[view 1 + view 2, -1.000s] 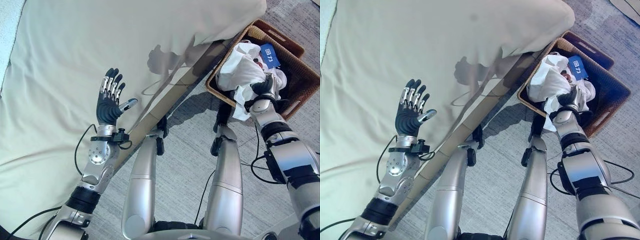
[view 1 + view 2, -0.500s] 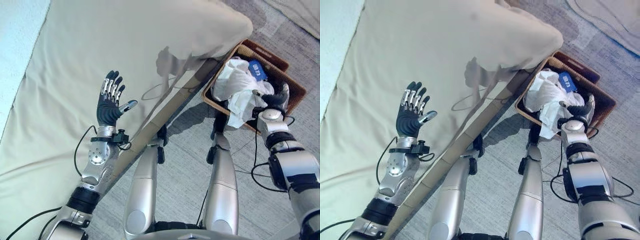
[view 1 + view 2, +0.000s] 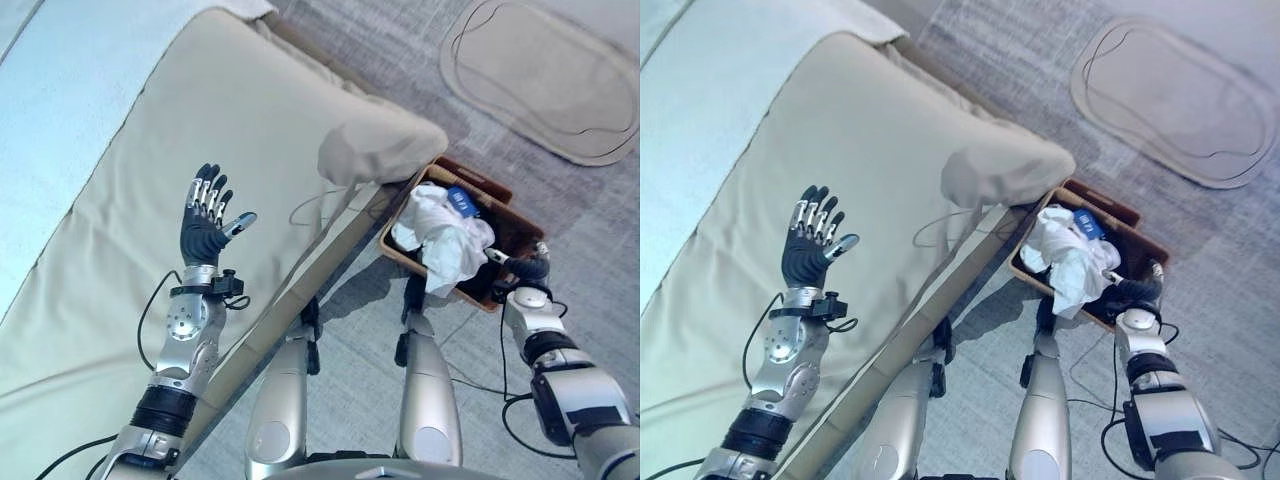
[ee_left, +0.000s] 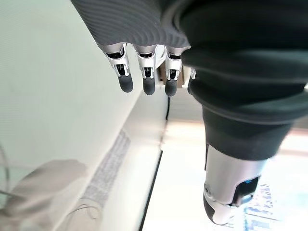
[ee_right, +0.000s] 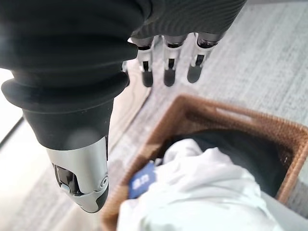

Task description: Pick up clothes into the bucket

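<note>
A brown wicker basket stands on the floor beside the bed's corner, holding a heap of white clothes with a blue patch; part of the white cloth hangs over the near rim. The clothes and basket rim also appear in the right wrist view. My right hand hovers at the basket's near right edge, fingers straight, holding nothing. My left hand is raised over the bed with fingers spread and empty.
A large beige bed cover fills the left side, its corner bulging near the basket. A wooden bed frame edge runs diagonally. A beige oval rug lies on the grey carpet at the far right.
The camera has risen and pulled back, so more floor and the rug appear. My right hand has let go of the white cloth and sits beside the basket. The left hand stays raised.
</note>
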Motion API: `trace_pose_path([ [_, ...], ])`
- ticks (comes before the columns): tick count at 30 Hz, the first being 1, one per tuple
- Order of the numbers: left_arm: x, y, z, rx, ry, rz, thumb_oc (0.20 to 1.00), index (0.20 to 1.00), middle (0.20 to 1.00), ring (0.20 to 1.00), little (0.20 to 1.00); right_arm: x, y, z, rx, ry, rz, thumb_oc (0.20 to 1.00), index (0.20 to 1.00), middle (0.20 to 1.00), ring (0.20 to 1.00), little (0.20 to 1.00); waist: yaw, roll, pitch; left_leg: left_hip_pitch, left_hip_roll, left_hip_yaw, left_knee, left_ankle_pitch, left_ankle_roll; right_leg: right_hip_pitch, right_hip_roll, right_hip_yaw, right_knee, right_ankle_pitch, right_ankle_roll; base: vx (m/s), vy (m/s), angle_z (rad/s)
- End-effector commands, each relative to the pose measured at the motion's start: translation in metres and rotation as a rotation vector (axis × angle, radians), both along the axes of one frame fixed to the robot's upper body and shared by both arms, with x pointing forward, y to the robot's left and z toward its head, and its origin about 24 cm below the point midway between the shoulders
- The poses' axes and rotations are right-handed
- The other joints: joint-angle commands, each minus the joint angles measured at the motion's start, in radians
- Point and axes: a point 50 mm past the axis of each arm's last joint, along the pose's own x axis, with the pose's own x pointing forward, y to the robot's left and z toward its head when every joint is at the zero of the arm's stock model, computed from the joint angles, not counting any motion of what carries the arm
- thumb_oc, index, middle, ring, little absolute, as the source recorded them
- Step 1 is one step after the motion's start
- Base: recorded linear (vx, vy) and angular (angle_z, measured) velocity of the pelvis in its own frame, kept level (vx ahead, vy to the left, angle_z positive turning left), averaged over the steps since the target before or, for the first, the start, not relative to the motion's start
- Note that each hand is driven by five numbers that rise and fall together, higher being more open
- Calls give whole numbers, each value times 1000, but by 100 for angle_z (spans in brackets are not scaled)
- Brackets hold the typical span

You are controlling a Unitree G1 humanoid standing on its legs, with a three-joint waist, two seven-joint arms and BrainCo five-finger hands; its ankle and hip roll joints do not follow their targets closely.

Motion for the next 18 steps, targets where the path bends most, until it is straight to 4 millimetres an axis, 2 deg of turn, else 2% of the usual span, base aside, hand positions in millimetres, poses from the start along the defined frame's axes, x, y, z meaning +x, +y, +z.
trace_pose_path([
  [1, -9, 11, -1, -1, -22, 35, 1000, 1000, 1000, 1000, 1000, 3, 18, 15, 10, -168, 100, 1000, 1000, 1000, 1000, 1000, -16, -8, -31, 15, 17, -47, -99, 94, -17, 77, -19, -46, 27, -42, 55, 90, -40, 1],
  [5, -17, 16, -15, 14, 32, 43, 1000, 1000, 1000, 1000, 1000, -14, 42, 15, 64, -275, 239, 1000, 1000, 1000, 1000, 1000, -23, -24, -95, 110, 34, -54, -199, 131, -28, 175, 2, -74, -45, -38, 62, 90, -47, -4],
  [6, -18, 16, -15, 14, 33, 43, 1000, 1000, 1000, 1000, 1000, -15, 42, 15, 65, -273, 239, 1000, 1000, 1000, 1000, 1000, -23, -24, -95, 113, 34, -55, -203, 133, -28, 179, 2, -76, -49, -37, 62, 77, -28, 13],
  [9, -22, 13, -24, 14, 70, 29, 1000, 1000, 1000, 1000, 1000, -19, 64, 12, 135, -309, 323, 1000, 1000, 1000, 1000, 1000, -21, -28, -132, 161, 40, -53, -245, 144, -37, 230, 18, -99, -109, -21, 66, 51, -10, 15],
  [10, -26, 12, -30, 16, 94, 30, 1000, 1000, 1000, 1000, 1000, -22, 75, 13, 128, -311, 396, 1000, 1000, 1000, 1000, 1000, -15, -34, -155, 183, 43, -49, -259, 144, -40, 257, 27, -111, -135, -17, 69, 44, -12, 9],
  [13, -28, 10, -38, 17, 126, 29, 1000, 1000, 1000, 1000, 1000, -27, 83, 10, 127, -305, 422, 1000, 1000, 1000, 1000, 1000, -8, -38, -182, 205, 44, -55, -267, 145, -44, 286, 32, -119, -146, -22, 70, 58, -6, 3],
  [18, -33, 4, -56, 13, 213, 25, 1000, 1000, 1000, 1000, 1000, -37, 110, -4, 186, -253, 508, 1000, 1000, 1000, 1000, 1000, 15, -42, -219, 264, 39, -76, -255, 126, -36, 367, 33, -138, -143, -43, 64, 80, -3, 15],
])
